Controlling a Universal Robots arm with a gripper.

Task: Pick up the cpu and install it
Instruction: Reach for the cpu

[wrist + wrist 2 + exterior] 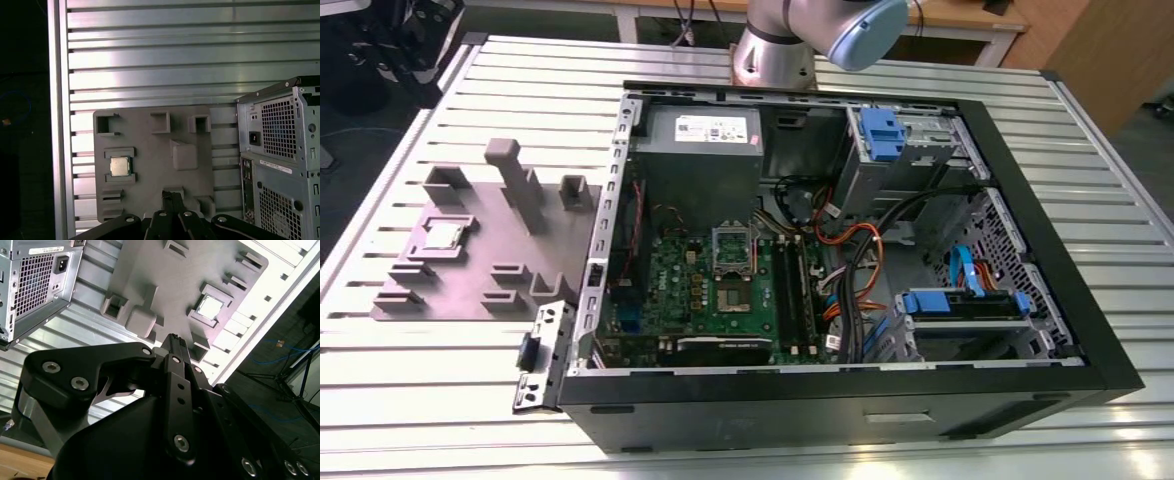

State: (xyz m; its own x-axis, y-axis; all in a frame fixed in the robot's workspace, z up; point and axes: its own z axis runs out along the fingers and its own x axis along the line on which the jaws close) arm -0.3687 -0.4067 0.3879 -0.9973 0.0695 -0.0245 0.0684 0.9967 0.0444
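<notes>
I see the cpu (444,234), a small flat square with a shiny silver-grey metal top. It lies in a raised pocket of the matte grey plastic fixture plate (467,278) on the ribbed aluminium counter (520,90), at the exterior view's left of the open black computer case (1107,360). The arm (781,45) rises at the counter's far edge. In the first wrist view my pincer (171,196) hangs above the plate, fingers drawn narrow together, holding nothing, apart from the cpu.

cpu (210,307) seated in grey fixture (150,267) recess | gripper (174,338) closed, apart from cpu
</notes>
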